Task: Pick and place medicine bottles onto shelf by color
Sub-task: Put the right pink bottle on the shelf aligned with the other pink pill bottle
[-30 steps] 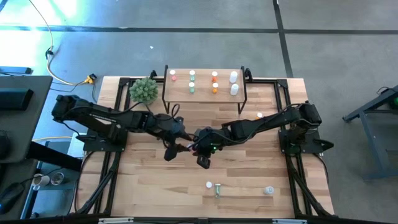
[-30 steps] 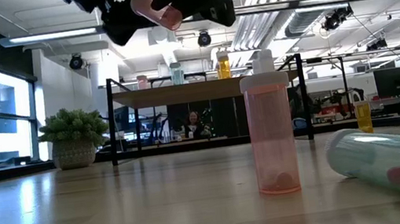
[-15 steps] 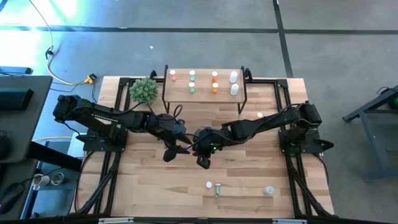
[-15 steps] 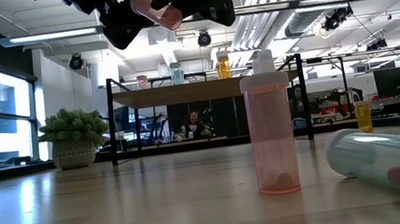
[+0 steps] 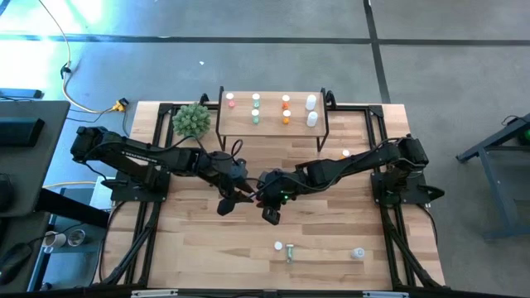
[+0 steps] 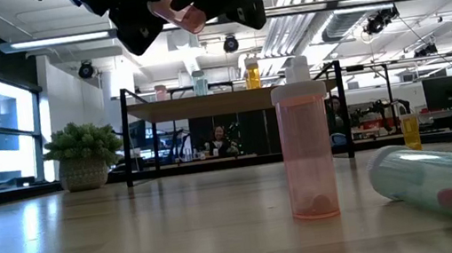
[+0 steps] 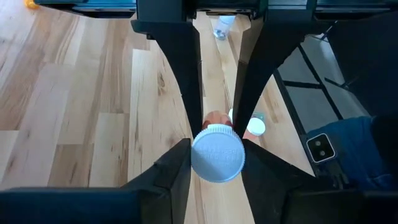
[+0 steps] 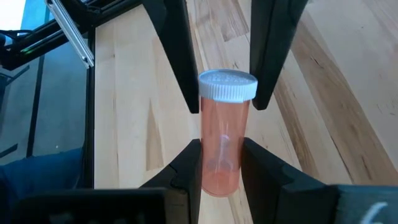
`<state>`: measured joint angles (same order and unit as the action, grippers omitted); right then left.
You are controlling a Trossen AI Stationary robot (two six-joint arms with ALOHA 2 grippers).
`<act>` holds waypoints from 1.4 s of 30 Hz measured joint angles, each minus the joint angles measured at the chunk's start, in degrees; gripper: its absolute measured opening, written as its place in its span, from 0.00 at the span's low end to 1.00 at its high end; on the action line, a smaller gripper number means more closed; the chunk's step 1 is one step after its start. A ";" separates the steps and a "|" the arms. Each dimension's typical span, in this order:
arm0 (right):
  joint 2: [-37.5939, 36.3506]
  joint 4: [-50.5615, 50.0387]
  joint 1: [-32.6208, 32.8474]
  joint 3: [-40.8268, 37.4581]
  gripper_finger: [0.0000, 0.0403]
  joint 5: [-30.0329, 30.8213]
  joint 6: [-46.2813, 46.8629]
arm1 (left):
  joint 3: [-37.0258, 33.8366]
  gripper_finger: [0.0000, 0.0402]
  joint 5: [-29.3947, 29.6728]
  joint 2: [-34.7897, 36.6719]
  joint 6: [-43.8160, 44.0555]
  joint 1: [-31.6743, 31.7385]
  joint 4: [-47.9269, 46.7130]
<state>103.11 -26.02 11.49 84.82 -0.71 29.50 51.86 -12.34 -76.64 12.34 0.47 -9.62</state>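
A pink medicine bottle (image 5: 251, 195) with a white cap hangs over the middle of the table between my two grippers. My left gripper (image 5: 241, 195) comes from the table's left and is shut on the bottle's cap end. My right gripper (image 5: 262, 197) comes from the right and is shut on its bottom end. The low view shows the bottle (image 6: 174, 9) high above the tabletop. The shelf (image 5: 270, 124) stands at the far edge with pink, green, orange and white bottles upright on its top. My left gripper pinches the white cap (image 7: 200, 158) between its two fingers, on opposite sides of the rim. The fingers slant down from the table's left, and the cap's top faces back along them. The bottle is lifted clear. My right gripper pinches the pink body near its bottom end (image 8: 221, 163) between its two fingers. They slant down from the table's right, across the bottle, and the capped end (image 8: 227, 86) sticks out to one side of them. The bottle is clear of the table.
Near the front edge a pink bottle (image 6: 307, 155) stands upright and a green one (image 6: 450, 181) lies on its side. A white cap (image 5: 345, 153) shows right of centre. A potted plant (image 5: 192, 120) stands left of the shelf.
My left gripper has shut on the cap of the pink bottle, which my right gripper keeps holding. Both arms and the bottle have stayed in place.
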 joint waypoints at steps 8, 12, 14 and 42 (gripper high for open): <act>0.00 -0.12 0.00 0.00 0.20 0.00 0.00 | 0.00 0.29 0.07 0.00 -0.10 0.00 0.01; -0.02 -0.60 0.00 0.00 0.20 0.00 -0.03 | 0.00 0.29 0.17 0.00 -0.11 0.00 0.01; -0.02 -0.68 0.00 0.00 0.20 0.00 -0.30 | 0.00 0.29 0.28 0.00 -0.13 0.00 -0.01; -6.56 -5.57 -1.73 0.00 0.46 3.72 -4.22 | -0.02 0.29 11.27 0.04 0.93 0.00 -7.32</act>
<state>96.55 -31.59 9.76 84.82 3.01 25.28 51.83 -1.06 -76.60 13.27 0.47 -16.93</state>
